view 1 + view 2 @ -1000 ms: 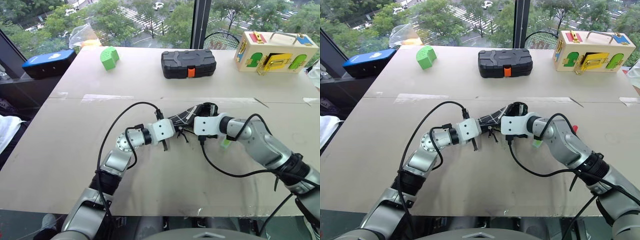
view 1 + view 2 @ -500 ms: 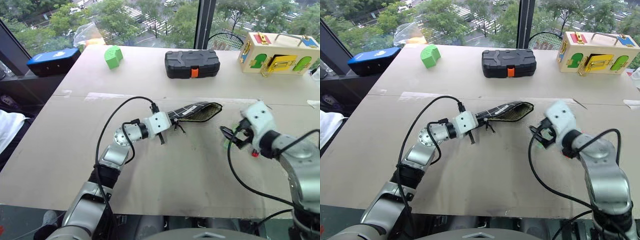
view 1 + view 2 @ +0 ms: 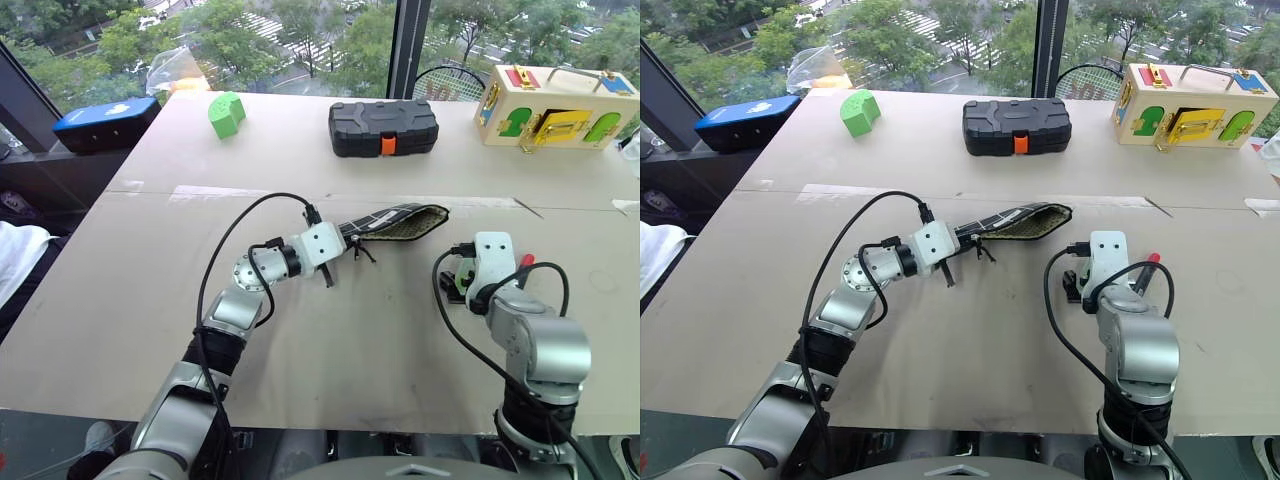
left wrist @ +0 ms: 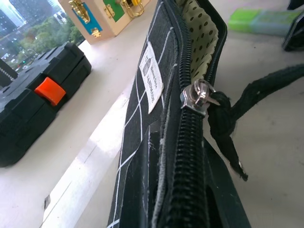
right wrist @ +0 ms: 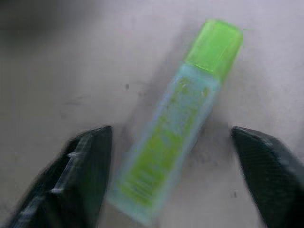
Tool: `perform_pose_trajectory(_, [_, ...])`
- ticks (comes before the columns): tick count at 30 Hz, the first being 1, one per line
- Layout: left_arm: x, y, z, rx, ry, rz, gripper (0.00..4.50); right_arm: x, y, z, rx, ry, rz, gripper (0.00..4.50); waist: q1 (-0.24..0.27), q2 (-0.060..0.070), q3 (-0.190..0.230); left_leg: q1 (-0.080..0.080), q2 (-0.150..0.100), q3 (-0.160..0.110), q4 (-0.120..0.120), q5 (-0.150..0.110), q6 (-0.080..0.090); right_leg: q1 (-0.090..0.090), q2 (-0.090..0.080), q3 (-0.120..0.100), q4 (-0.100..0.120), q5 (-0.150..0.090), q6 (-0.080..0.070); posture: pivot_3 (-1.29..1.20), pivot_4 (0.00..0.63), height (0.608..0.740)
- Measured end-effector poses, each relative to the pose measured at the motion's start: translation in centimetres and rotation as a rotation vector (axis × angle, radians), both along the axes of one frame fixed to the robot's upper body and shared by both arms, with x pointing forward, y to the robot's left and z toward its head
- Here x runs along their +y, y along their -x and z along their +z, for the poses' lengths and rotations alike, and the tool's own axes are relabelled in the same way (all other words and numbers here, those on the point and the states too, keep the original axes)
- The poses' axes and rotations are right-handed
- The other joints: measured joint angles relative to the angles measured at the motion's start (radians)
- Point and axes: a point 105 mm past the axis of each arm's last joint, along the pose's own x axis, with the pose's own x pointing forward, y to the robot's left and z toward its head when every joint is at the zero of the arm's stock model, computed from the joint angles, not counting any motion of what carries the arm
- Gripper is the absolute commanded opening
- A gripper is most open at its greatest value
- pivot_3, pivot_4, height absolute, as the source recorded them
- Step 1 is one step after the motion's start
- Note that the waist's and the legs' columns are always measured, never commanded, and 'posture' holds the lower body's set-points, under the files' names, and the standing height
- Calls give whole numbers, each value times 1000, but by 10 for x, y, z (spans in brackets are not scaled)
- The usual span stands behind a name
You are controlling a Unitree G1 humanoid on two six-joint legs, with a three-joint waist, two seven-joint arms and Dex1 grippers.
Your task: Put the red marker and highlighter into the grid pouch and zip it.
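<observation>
The grid pouch (image 4: 156, 95) is showing matt black woven cloth with white lines, a pale dotted fabric lining, a coarse black zipper with a shiny metal slider (image 4: 199, 95) and a frayed cord pull. Just beside the pouch, the highlighter (image 5: 178, 118) is looking like smooth translucent plastic under a brighter glossy cap. The table (image 3: 350, 340) beneath the pouch is appearing as matt beige board. Beyond the pouch, the black case (image 3: 383, 127) is looking like ribbed hard plastic, and the latch box (image 3: 558, 103) like pale wood.

Silver arms – white wrists – black cables
</observation>
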Motion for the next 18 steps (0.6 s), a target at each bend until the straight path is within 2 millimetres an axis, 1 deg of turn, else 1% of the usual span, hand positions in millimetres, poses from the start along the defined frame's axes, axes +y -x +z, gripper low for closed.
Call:
perform_pose_trajectory(3, [2, 2, -3, 7, -3, 3, 0, -2, 1, -2, -13, 23, -16, 1167, 0, 0, 0, 0, 0, 0, 0, 0, 0, 0, 0, 0, 0, 0, 0, 0, 150, 740])
perform_pose_trajectory(4, [2, 2, -4, 9, -3, 3, 0, -3, 1, -1, -19, 28, -16, 775, 0, 0, 0, 0, 0, 0, 0, 0, 0, 0, 0, 0, 0, 0, 0, 0, 150, 740])
perform_pose_trajectory(6, [2, 2, -4, 9, -1, 4, 0, -7, 4, 0, -20, 46, -18, 729, 2, 0, 0, 0, 0, 0, 0, 0, 0, 0, 0, 0, 0, 0, 0, 0, 150, 740])
perform_pose_trajectory(8, [2, 3, -5, 11, 0, 6, 0, -16, 7, 1, -10, 78, -8, 729, 1, 0, 0, 0, 0, 0, 0, 0, 0, 0, 0, 0, -1, 0, 0, 0, 150, 740])
perform_pose_trajectory(10, [2, 4, -6, 14, 1, 8, 0, -27, 14, 6, -4, 105, 33, 729, 0, 0, 0, 0, 0, 0, 0, 0, 1, 0, 0, 1, -1, 0, 0, 0, 150, 740])
perform_pose_trajectory(11, [3, 4, -7, 17, 0, 10, 0, -28, 16, 10, -10, 98, 64, 729, -1, 0, 0, 0, 0, 0, -1, -1, 2, 0, 0, 0, -1, 0, 0, 0, 150, 740])
perform_pose_trajectory(12, [3, 4, -7, 18, 0, 10, 0, -29, 18, 16, -23, 85, 107, 729, -1, 1, 1, 0, 0, -1, -1, -2, 4, 0, 0, 0, -1, 0, 0, 0, 150, 740])
perform_pose_trajectory(14, [3, 4, -7, 16, 0, 10, 0, -28, 27, 38, -71, 61, 272, 729, -2, 1, 1, 0, 1, -2, -2, -3, 5, 0, 1, 0, -2, 0, 0, 0, 150, 740])
perform_pose_trajectory(17, [3, 4, -7, 15, -2, 9, 0, -28, 35, 60, -80, 90, 464, 729, -4, 1, 1, 0, 1, -2, -2, -3, 5, 0, 0, -1, -3, 0, 0, 0, 150, 740])
perform_pose_trajectory(18, [3, 4, -7, 13, -2, 8, 0, -27, 35, 66, -85, 98, 501, 729, -7, 0, 1, 0, 1, -3, -2, -3, 5, 0, 0, -1, -4, 0, 0, 0, 150, 740])
